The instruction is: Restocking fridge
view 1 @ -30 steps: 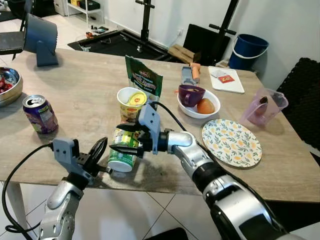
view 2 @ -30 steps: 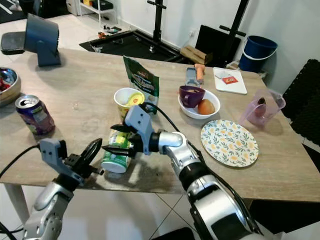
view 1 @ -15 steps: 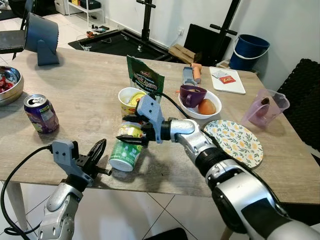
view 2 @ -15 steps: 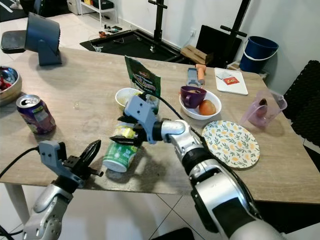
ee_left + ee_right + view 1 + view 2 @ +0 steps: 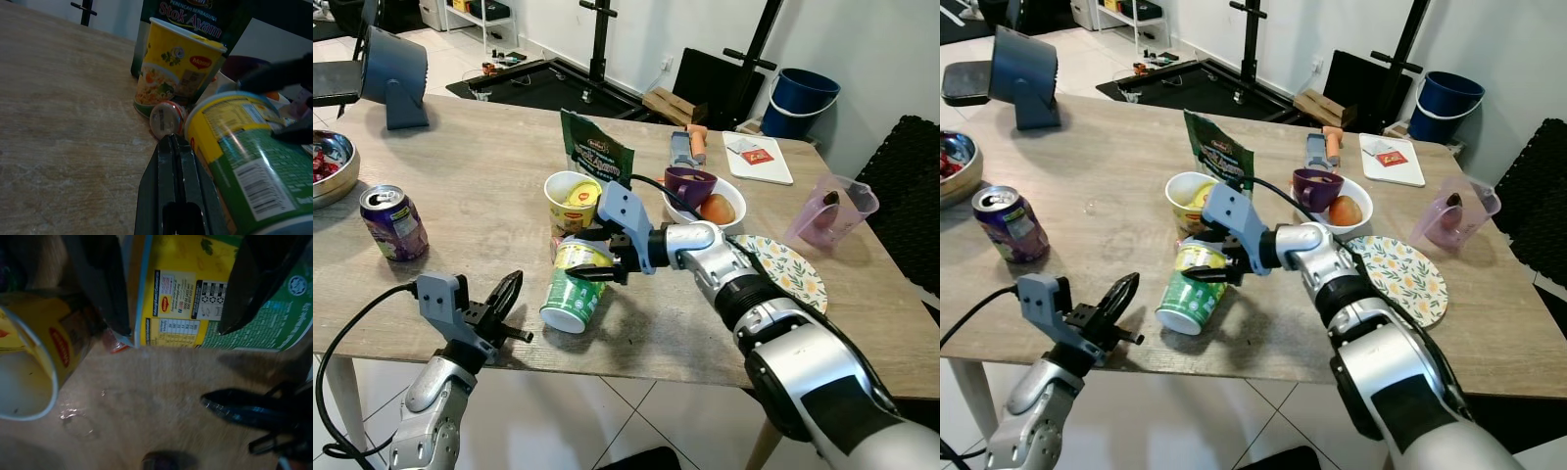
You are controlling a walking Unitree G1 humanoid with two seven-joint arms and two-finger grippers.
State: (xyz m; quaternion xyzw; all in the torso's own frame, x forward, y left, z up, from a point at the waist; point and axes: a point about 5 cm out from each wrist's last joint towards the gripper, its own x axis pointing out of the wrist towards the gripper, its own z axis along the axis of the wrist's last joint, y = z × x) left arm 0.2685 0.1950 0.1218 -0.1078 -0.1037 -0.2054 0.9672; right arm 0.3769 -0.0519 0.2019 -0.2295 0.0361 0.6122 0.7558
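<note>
At the far left of the table (image 5: pixel 460 186) stands a purple soda can (image 5: pixel 393 223), smooth metal, upright, well apart from my work. My left end effector (image 5: pixel 505 305) hangs just off the table's near edge, its two black fingers pressed together and holding nothing. Its wrist view looks along them at the green-and-yellow noodle cup (image 5: pixel 578 286), which lies just ahead and to its right, close beside the fingertips.

That cup is not yet in hand. My right end effector (image 5: pixel 597 256) is open over its upper part, its fingers wide apart and not gripping the glossy printed wall. The cup lies on its side, base toward the table's near edge and yellow top end pointing away from it, so its long axis runs roughly level. The right arm does not have it yet; I judge the next move is to grip it.

Just behind it stands a second yellow noodle cup (image 5: pixel 572 202), tapered, upright, with a green foil pouch (image 5: pixel 596 152) standing at its back. A small round capped thing (image 5: pixel 165 118) lies between the two cups. Further right sit a white bowl (image 5: pixel 736 193) holding a purple cup (image 5: pixel 688 185) and an orange fruit (image 5: pixel 716 208), then a flat flowered plate (image 5: pixel 793 279).
</note>
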